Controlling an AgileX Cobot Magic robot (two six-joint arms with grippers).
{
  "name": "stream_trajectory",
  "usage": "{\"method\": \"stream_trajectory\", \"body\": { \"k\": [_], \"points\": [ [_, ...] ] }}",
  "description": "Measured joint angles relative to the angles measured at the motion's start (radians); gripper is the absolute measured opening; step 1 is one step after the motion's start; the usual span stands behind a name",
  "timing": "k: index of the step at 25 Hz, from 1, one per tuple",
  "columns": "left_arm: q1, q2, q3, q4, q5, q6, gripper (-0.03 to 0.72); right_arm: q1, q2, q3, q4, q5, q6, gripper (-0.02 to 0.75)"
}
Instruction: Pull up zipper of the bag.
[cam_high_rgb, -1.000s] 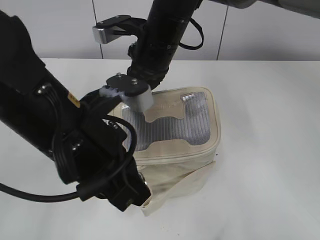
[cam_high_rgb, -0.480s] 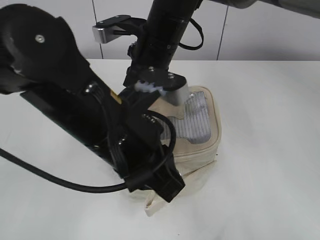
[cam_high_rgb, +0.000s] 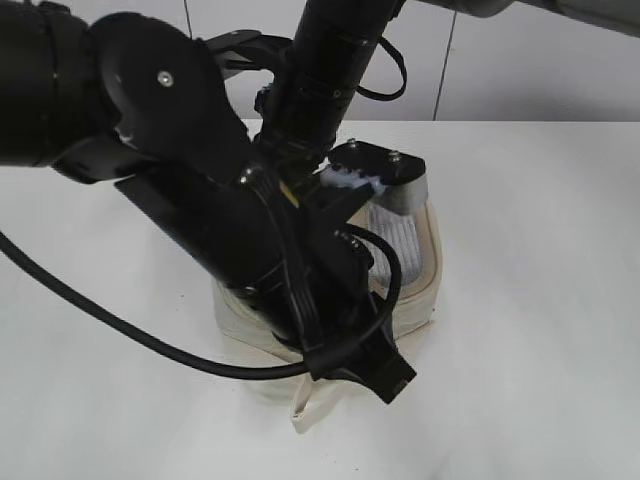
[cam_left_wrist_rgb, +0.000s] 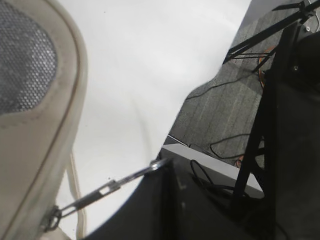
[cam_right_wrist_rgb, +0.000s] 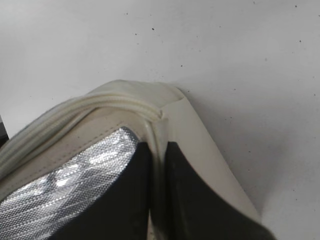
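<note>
The cream bag (cam_high_rgb: 428, 272) sits on the white table, mostly hidden behind my left arm. Its grey mesh panel (cam_high_rgb: 402, 232) shows in part. My left gripper (cam_high_rgb: 388, 180) is at the bag's near right corner. In the left wrist view it (cam_left_wrist_rgb: 165, 167) is shut on the ring of a silver zipper pull (cam_left_wrist_rgb: 100, 192), drawn taut from the bag's lid edge (cam_left_wrist_rgb: 55, 150). My right gripper (cam_right_wrist_rgb: 157, 157) is shut on the bag's lid edge, beside the mesh (cam_right_wrist_rgb: 75, 185), just below the zipper track (cam_right_wrist_rgb: 100, 107). The second pull is out of view.
The bag's flat cream strap (cam_high_rgb: 315, 412) lies on the table in front of it. My right arm (cam_high_rgb: 325, 70) comes down from the top behind the left arm. In the left wrist view the table edge (cam_left_wrist_rgb: 200, 160) and cables on the floor lie beyond.
My left gripper has moved right along the bag's near edge, from the left corner to the right one. The left arm now covers most of the bag. The right arm has stayed put.
</note>
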Motion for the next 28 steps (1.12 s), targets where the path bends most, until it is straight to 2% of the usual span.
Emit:
{"method": "stream_trajectory", "body": {
  "k": [10, 13, 16, 18, 20, 24, 28],
  "points": [
    [0.0, 0.003, -0.003, 0.001, 0.06, 0.0, 0.001, 0.0, 0.0, 0.0, 0.002, 0.0, 0.006, 0.05],
    [0.0, 0.0, -0.007, 0.011, 0.096, -0.001, 0.083, 0.0, 0.0, 0.0, 0.002, 0.0, 0.028, 0.06],
    [-0.003, -0.029, -0.007, 0.037, 0.105, -0.033, 0.232, 0.0, 0.0, -0.002, 0.001, 0.0, 0.044, 0.124],
    [-0.005, -0.067, -0.007, 0.073, 0.106, -0.064, 0.305, 0.0, 0.0, -0.005, 0.002, -0.001, 0.058, 0.185],
    [-0.005, -0.115, -0.007, 0.139, 0.106, -0.104, 0.341, -0.001, 0.0, -0.008, 0.002, -0.005, 0.07, 0.228],
    [-0.005, -0.204, -0.007, 0.318, 0.106, -0.239, 0.36, -0.002, -0.004, -0.008, 0.002, -0.008, 0.08, 0.253],
    [-0.005, -0.27, -0.007, 0.447, 0.114, -0.349, 0.363, -0.002, -0.004, -0.008, 0.002, -0.01, 0.085, 0.258]
  ]
}}
